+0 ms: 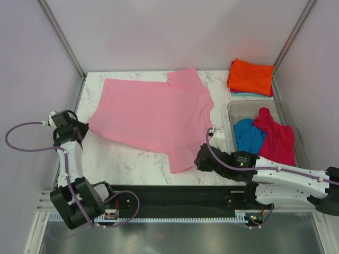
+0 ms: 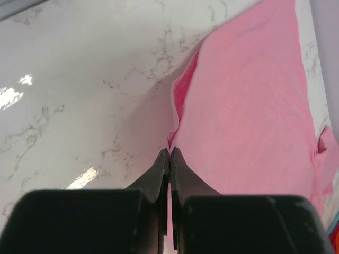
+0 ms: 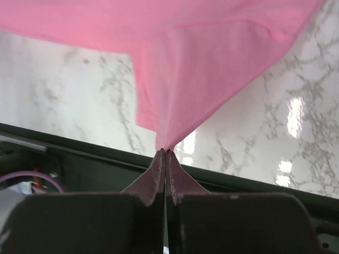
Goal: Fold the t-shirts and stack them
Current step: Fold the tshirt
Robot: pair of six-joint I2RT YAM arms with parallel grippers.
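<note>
A light pink t-shirt point(image 1: 153, 114) lies spread flat on the marble table point(image 1: 122, 164). My left gripper point(image 1: 83, 129) is shut on its left bottom corner; in the left wrist view my gripper point(image 2: 169, 152) pinches the pink cloth point(image 2: 249, 106). My right gripper point(image 1: 197, 159) is shut on the near sleeve corner; in the right wrist view my gripper point(image 3: 165, 152) holds the pink sleeve point(image 3: 185, 90) lifted off the table. An orange t-shirt point(image 1: 251, 76) lies folded at the back right on a pale blue one point(image 1: 241, 94). A bright blue t-shirt point(image 1: 248, 135) and a crimson-pink one point(image 1: 276, 137) lie crumpled in a bin.
A clear plastic bin point(image 1: 235, 108) stands at the right side of the table. Metal frame posts point(image 1: 61, 37) rise at the back corners. A black rail point(image 1: 175, 196) runs along the near edge, also in the right wrist view point(image 3: 79, 159).
</note>
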